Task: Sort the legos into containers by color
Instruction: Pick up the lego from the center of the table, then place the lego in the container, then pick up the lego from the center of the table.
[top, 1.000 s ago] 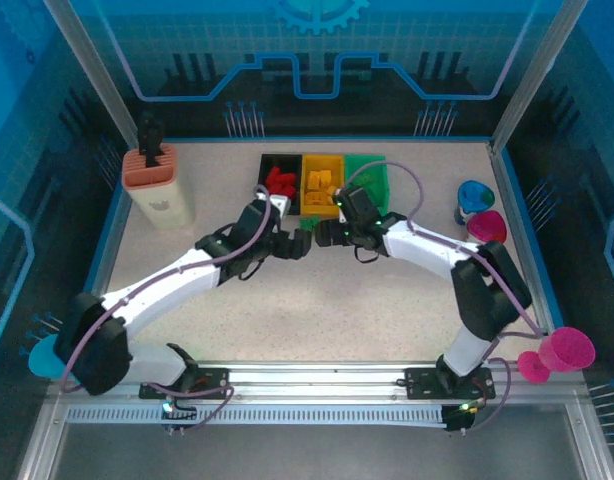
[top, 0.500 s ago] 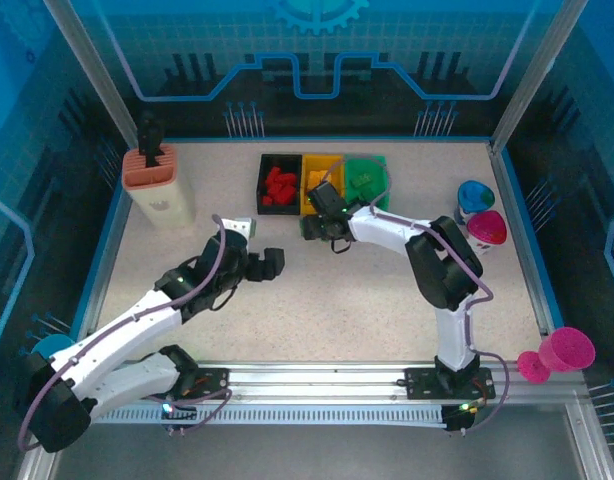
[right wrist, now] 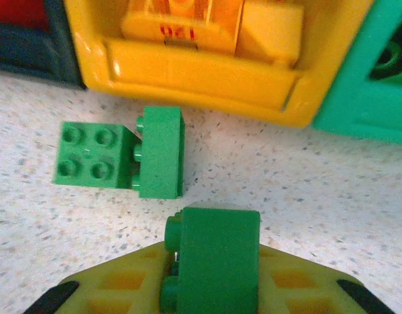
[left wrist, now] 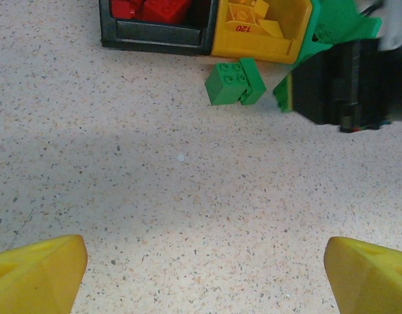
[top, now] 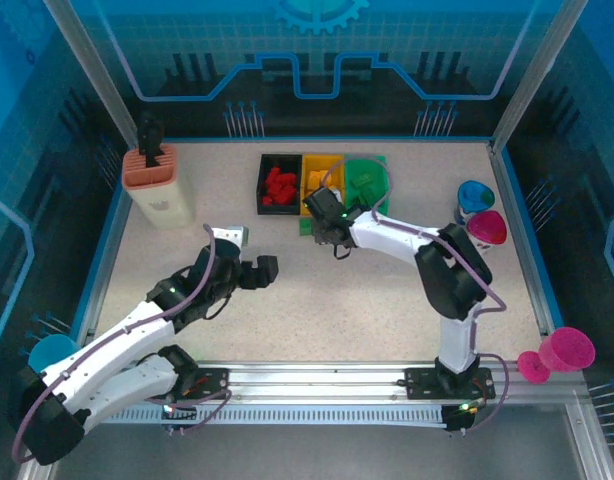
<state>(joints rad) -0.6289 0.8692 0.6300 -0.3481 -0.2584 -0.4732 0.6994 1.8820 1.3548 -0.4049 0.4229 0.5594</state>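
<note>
Smooth plastic legos (right wrist: 93, 157); seemingly matt table (left wrist: 188, 216)

Blue-walled work cell
A speckled beige desk (top: 327, 320) sits inside blue panels (top: 187, 50) and aluminium posts (top: 85, 68).

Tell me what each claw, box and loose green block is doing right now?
left gripper: open, empty, over the table.
right gripper: shut on the held green block.
flat green block: on the table, studs up.
tipped green block: on its side, touching the flat green block.
black box: holds red blocks.
yellow box: holds yellow blocks.
green box: holds green blocks.
</note>
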